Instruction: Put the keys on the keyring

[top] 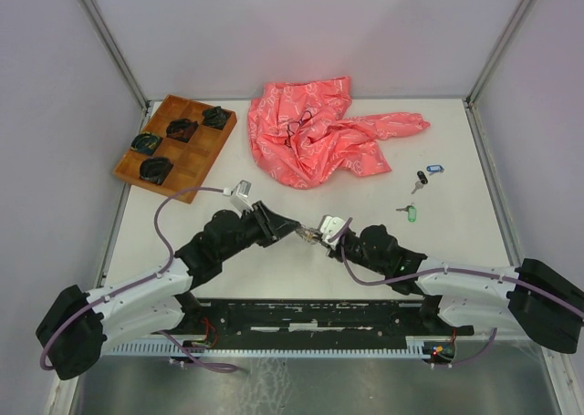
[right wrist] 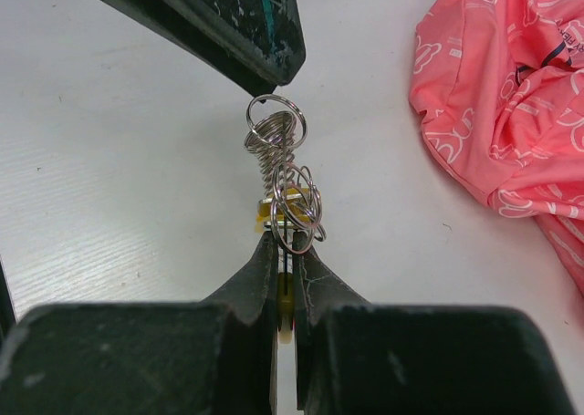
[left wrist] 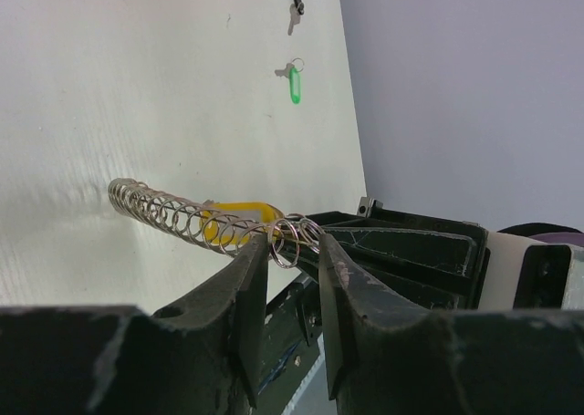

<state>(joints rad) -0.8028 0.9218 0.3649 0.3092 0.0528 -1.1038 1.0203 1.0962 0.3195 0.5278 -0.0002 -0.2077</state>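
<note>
Right wrist: right jaws clamp the yellow key [left wrist: 248, 207]; left jaws are slightly open at the keyring [left wrist: 169, 212]; a twist might slip the right grip loose.

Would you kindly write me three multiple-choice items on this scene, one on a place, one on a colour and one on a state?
1. Where does the green key lie? A in the wooden tray; B on the table; C on the pink cloth.
2. What colour is the key against the keyring? A yellow; B red; C white.
3. How is the right end effector? A wide open; B shut on the yellow key; C out of view.
B: bare table surrounds it. A: yellow shows beside the coil. B: it pinches the yellow tag.
</note>
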